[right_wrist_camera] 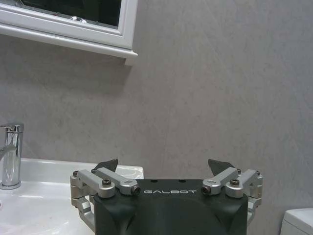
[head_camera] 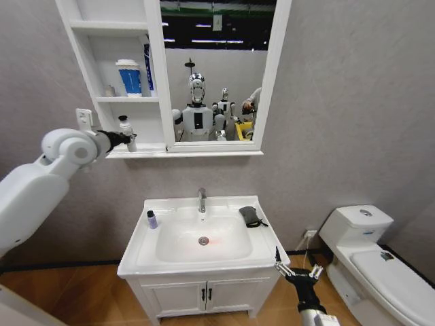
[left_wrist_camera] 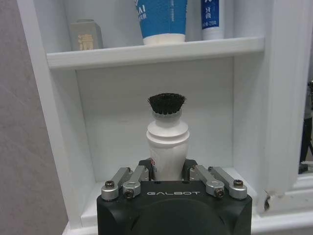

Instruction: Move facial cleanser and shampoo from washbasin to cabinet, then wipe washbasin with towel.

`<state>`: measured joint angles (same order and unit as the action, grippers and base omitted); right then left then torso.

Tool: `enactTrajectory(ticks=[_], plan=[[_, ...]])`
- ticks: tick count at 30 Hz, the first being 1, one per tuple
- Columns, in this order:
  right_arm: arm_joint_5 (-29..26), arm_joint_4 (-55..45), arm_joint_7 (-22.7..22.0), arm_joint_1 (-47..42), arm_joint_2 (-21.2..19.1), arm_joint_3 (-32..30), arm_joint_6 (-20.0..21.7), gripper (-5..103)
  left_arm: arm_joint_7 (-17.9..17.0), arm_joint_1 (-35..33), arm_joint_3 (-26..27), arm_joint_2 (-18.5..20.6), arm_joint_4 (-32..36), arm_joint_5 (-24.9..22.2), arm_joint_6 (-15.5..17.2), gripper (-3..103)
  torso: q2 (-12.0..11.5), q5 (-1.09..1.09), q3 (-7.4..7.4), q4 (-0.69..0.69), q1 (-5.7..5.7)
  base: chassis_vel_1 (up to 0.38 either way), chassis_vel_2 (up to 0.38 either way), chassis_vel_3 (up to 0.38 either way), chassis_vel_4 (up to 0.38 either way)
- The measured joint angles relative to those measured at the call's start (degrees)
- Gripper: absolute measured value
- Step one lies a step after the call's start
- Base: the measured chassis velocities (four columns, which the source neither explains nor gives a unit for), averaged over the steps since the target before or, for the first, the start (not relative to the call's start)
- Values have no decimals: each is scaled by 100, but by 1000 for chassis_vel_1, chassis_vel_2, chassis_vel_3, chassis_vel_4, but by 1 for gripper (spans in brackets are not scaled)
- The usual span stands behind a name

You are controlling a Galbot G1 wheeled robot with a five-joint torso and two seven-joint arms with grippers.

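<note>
The left tool (head_camera: 129, 140) is raised to the cabinet (head_camera: 87, 81) and reaches into its lowest shelf compartment, where its fingers (left_wrist_camera: 146, 169) are clamped around the middle of a white bottle (left_wrist_camera: 167, 142) with a black brush-like top. The bottle stands upright at the front of that shelf (its foot shows below the fingers, but whether it rests on the shelf board cannot be told). On the shelf above stand a blue-and-white paper cup with a white lid, a narrower blue-and-white tube (head_camera: 147, 68) beside it against the mirror frame, and a small grey block (left_wrist_camera: 85, 35) near the cabinet's outer wall.

Below, the washbasin (head_camera: 146, 255) carries a small dark bottle (head_camera: 152, 219) on its left rim, level with the chrome faucet (head_camera: 202, 200) at the back edge. The towel (head_camera: 250, 216) lies crumpled at the back right corner of the rim.

The right tool (head_camera: 297, 272) hangs low, just off the washbasin's front right corner, its fingers (right_wrist_camera: 110, 165) spread wide with nothing between them.
</note>
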<state>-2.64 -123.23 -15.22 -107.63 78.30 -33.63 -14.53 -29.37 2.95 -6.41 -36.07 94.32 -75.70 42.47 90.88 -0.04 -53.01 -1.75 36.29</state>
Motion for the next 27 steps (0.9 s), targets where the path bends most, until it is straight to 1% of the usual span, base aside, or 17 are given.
enactTrajectory(ticks=[3, 4, 6, 7, 9, 10, 11, 17, 25, 26, 27], plan=[[-25, 45, 0, -20, -12, -56, -25, 100, -15, 577, -421, -416, -678, 340, -2, 31, 0, 1, 0, 0, 0, 0, 0, 0, 0], [-25, 45, 0, -20, -12, -56, -25, 100, -15, 577, -421, -416, -678, 340, -2, 31, 0, 1, 0, 0, 0, 0, 0, 0, 0], [-61, 49, 9, -5, -19, -90, -26, 100, -64, 776, -620, -585, -948, 428, -7, 31, 0, 1, 0, 0, -1, 0, 0, 0, 0], [-61, 49, 9, -5, -19, -90, -26, 100, -64, 776, -620, -585, -948, 428, -7, 31, 0, 1, 0, 0, -1, 0, 0, 0, 0], [-106, 79, 21, 37, -28, -141, -32, 100, -81, 1021, -930, -741, -1282, 563, -10, 31, 0, 1, 0, 0, 0, 0, 0, 0, 0], [-123, 88, 23, 47, -28, -154, -34, 100, -81, 1075, -993, -793, -1400, 612, -12, 31, 0, 2, 0, 0, 0, 0, 0, 0, 0], [-123, 88, 23, 47, -28, -154, -34, 100, -81, 1075, -993, -793, -1400, 612, -12, 31, 0, 2, 0, 0, 0, 0, 0, 0, 0], [-161, 196, 46, 69, -25, -195, -88, 100, -114, 1141, -1079, -979, -1902, 700, -21, 31, 0, 0, 1, 0, -1, 0, 0, 0, 0], [-203, 260, 52, 88, -48, -212, -97, 100, -138, 1075, -1053, -989, -2021, 763, -26, 31, 0, -1, 1, 0, -1, 0, 0, 0, 0], [-208, 276, 52, 108, -59, -212, -97, 100, -164, 1039, -1025, -981, -2017, 745, -27, 28, 0, 0, 1, 0, -1, 0, 0, 0, 0], [-213, 280, 53, 114, -64, -212, -97, 100, -175, 1024, -1012, -980, -2016, 736, -27, 30, 0, 0, 1, 1, -1, 0, 0, 0, 0]])
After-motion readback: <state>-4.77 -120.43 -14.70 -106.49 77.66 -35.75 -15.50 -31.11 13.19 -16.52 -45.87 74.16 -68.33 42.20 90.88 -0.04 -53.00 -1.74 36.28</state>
